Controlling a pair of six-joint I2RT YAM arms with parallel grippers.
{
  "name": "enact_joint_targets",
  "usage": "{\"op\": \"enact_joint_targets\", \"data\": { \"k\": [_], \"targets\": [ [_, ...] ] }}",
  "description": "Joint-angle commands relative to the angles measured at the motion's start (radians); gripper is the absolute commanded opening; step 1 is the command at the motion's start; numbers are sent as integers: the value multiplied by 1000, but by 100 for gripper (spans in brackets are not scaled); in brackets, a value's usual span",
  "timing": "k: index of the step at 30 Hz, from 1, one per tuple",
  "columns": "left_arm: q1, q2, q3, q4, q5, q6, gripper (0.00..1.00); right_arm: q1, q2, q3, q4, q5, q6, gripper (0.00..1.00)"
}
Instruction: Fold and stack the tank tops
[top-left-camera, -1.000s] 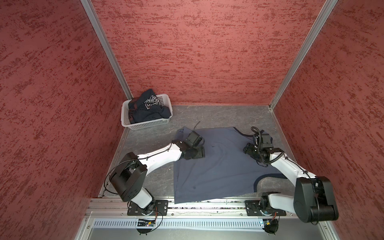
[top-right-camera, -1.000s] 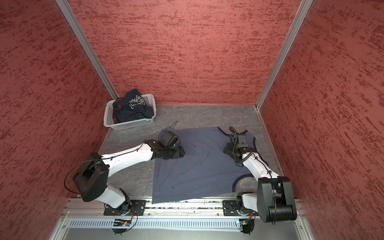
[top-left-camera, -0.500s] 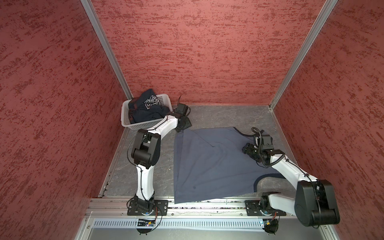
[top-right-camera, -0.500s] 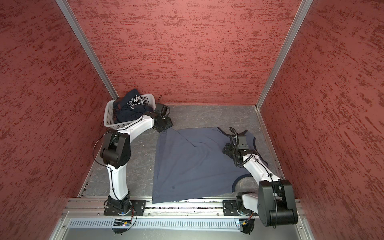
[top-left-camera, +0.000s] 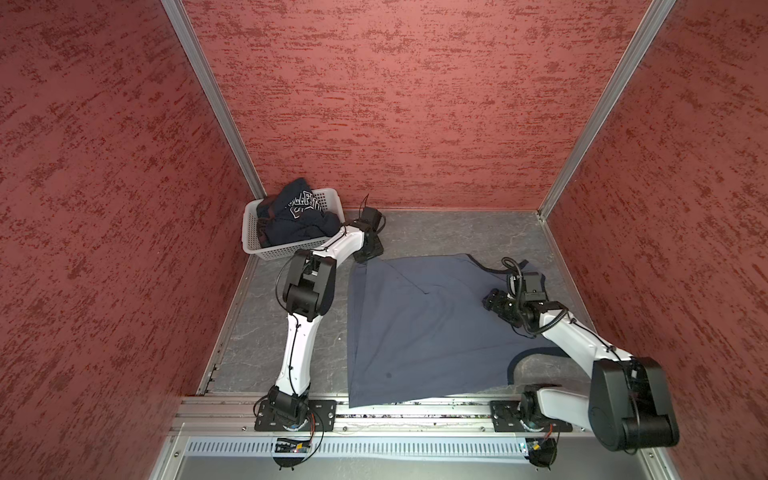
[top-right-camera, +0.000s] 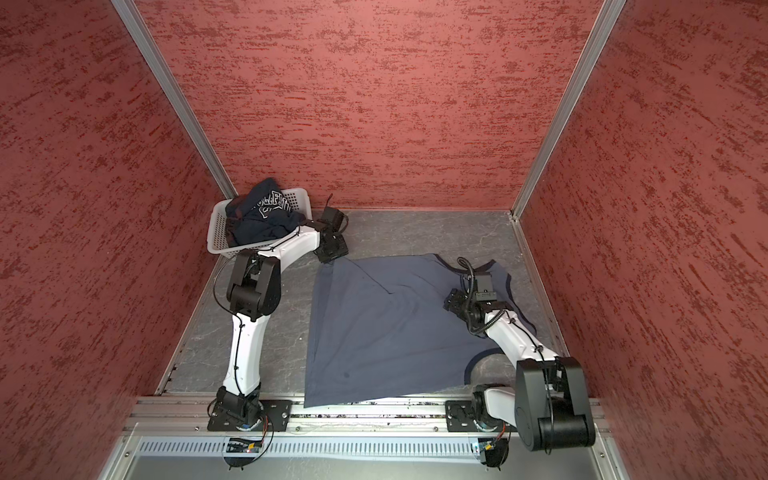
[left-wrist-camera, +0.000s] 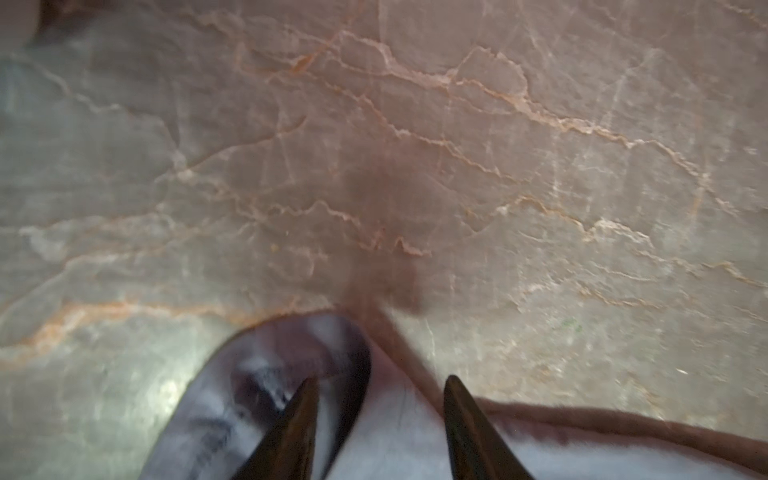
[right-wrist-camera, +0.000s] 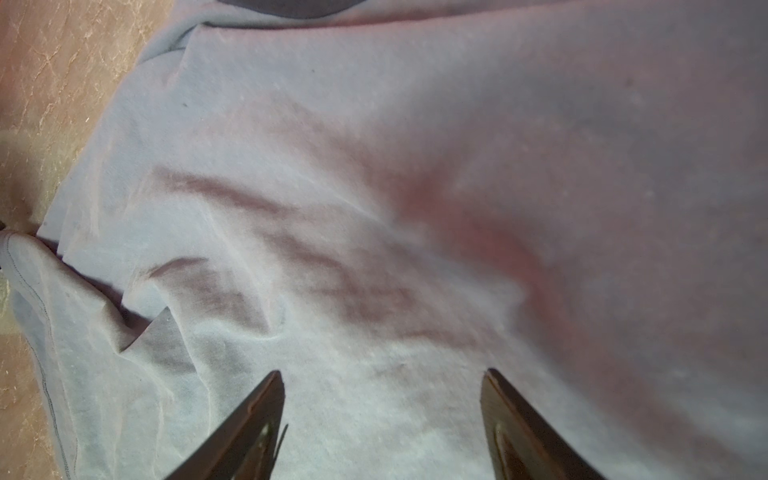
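Slate grey-blue cloth tank top with navy trim (top-left-camera: 415, 332) lies spread flat on the grey marbled surface (top-left-camera: 436, 232). At its far left corner the left end effector (top-left-camera: 368, 254) points down, fingers apart over the cloth edge. Over its right side the right end effector (top-left-camera: 492, 301) is spread wide, pinching nothing. A dark navy lettered tank top (top-left-camera: 299, 218) sits bunched in the white perforated plastic basket (top-left-camera: 286, 245).

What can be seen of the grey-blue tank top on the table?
The grey-blue tank top is soft slate cloth with dark navy trim around the arm and neck openings. It lies spread flat, lightly creased, on the grey table; its near edge overlaps the metal rail. The left gripper is at its far corner, the right gripper above its strap end.
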Motion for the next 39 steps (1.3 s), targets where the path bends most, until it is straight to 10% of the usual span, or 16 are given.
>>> {"op": "enact_joint_targets", "data": {
  "k": [1, 15, 39],
  "targets": [
    [10, 28, 17, 6, -6, 15, 43, -2, -6, 7, 1, 5, -8, 76],
    [-18, -176, -178, 217, 10, 71, 4, -12, 161, 313, -49, 71, -49, 74],
    [-242, -971, -1136, 452, -16, -133, 1, -20, 937, 1025, -172, -150, -202, 59]
  ]
}}
